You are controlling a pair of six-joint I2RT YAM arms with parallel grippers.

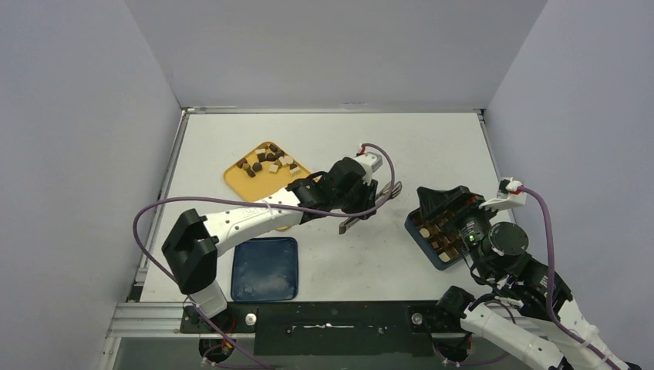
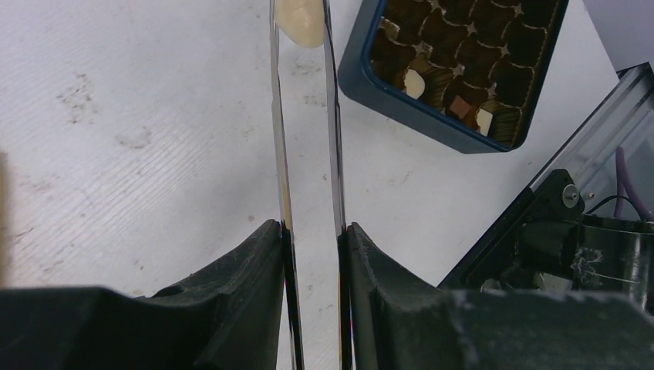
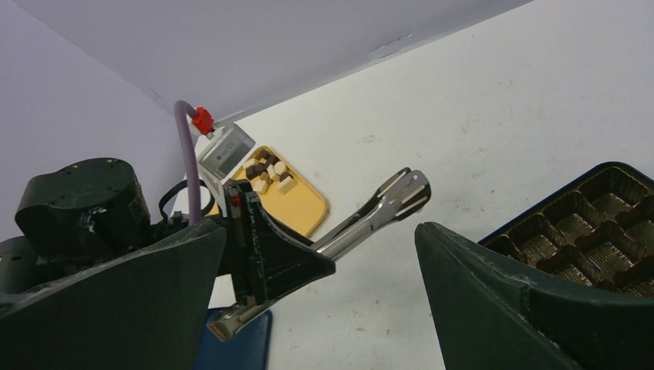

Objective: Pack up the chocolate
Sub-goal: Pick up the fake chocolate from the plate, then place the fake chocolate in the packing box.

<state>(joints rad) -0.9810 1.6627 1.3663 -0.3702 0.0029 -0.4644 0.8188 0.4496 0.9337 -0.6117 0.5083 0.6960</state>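
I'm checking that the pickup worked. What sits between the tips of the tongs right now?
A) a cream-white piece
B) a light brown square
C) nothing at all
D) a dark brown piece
A: the left wrist view shows a cream-white piece pinched between the tips of the tongs, which the left gripper clamps.

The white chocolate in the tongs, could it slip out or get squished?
It might slip: the white chocolate is pinched only between the smooth, shiny metal tips of the tongs. It probably won't squish easily, since it looks whole and rounded in the grip. It looks tiny beside the tongs, so likely very light.
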